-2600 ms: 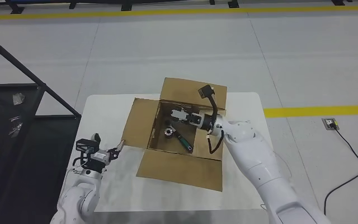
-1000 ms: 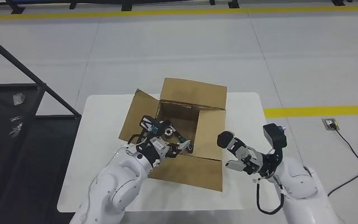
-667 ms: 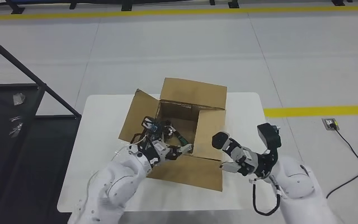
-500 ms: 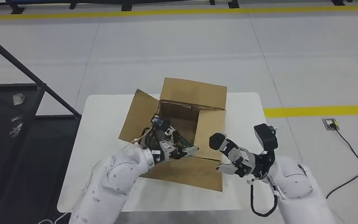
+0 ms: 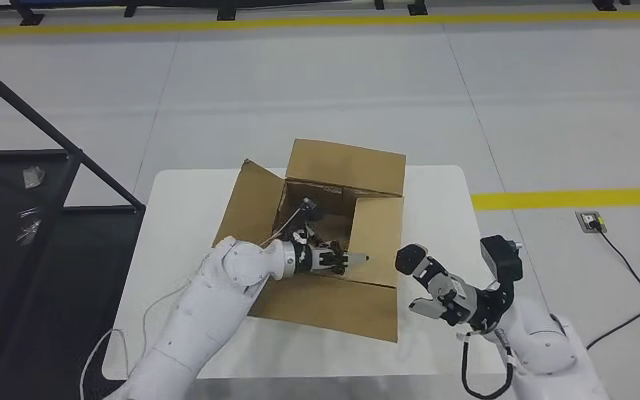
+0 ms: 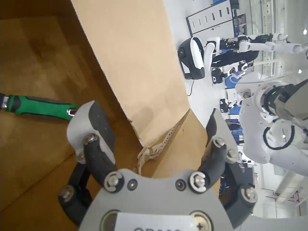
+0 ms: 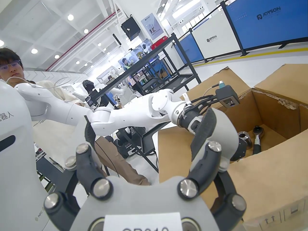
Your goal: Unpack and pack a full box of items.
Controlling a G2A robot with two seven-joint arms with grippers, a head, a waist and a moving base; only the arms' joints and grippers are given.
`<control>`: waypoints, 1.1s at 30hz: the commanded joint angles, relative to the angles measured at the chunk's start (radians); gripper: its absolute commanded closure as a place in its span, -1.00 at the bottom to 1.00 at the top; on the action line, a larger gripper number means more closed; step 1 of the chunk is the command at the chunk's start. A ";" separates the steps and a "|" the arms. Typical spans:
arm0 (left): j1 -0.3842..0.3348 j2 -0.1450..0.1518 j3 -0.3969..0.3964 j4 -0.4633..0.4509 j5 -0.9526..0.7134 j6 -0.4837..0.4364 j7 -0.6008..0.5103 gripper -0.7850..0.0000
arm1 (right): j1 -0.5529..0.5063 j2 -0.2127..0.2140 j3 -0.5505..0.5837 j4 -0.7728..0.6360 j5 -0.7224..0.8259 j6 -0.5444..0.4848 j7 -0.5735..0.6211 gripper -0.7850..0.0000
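- The white table (image 5: 180,230) carries the box near its middle, closer to the far edge than to the near one.
- The cardboard box (image 5: 345,165) stands with its flaps open. It is plain brown and a little torn at one inner corner. Things lie on its floor, so I judge that the unpacking step is in hand and far from finished.
- The left tool (image 6: 151,114) is inside the box, by the wall that faces the table's right edge. It is released, with nothing between its fingers.
- The right tool (image 5: 420,283) hangs over the table's near right part, just beside the box, also released and empty.
- The green-handled wrench (image 6: 41,108) lies flat on the box floor, its handle end just beside one finger of the left tool. The next move likely calls for turning toward that handle, straddling it and clenching.
- A short steel socket (image 7: 243,138) sits on the box floor.
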 commanded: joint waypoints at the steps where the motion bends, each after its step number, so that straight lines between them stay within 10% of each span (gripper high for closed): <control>1: -0.023 -0.013 0.021 0.052 -0.026 -0.031 0.008 -1.00 | 0.000 0.003 -0.003 0.000 -0.003 0.000 -0.003 -1.00; 17: -0.097 -0.077 0.051 0.319 -0.311 -0.329 -0.059 -1.00 | -0.025 0.026 0.007 -0.016 -0.003 -0.011 -0.051 -1.00; 33: -0.094 -0.065 0.010 0.194 -0.325 -0.338 -0.060 -1.00 | -0.002 0.042 -0.025 0.003 -0.010 -0.016 -0.079 -1.00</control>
